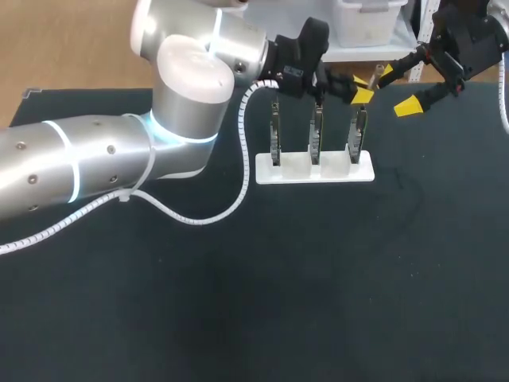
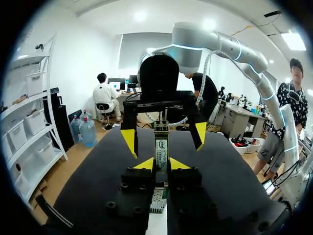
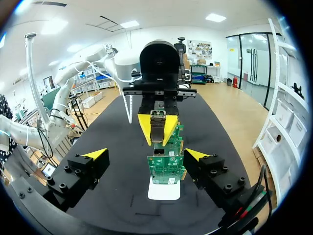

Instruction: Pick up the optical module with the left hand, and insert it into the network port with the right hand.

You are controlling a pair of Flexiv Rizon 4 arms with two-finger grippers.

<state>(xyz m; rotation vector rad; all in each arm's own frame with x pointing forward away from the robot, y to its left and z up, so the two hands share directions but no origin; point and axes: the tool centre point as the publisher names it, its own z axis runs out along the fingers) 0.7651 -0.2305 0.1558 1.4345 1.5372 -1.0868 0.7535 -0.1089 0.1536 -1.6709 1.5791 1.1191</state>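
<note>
Left end effector clamps optical module, long axis upright, opposite spread right end effector.

— What's the optical module between the left gripper tips made of?
— Bare metal with a dull sheen. The tips look like smooth yellow plastic.
— And below the gripper?
— The table has matt dark cloth, the white base is smooth plastic, and the left arm is satin silver metal.

Left end effector pinches the upright optical module between yellow tips.
</note>
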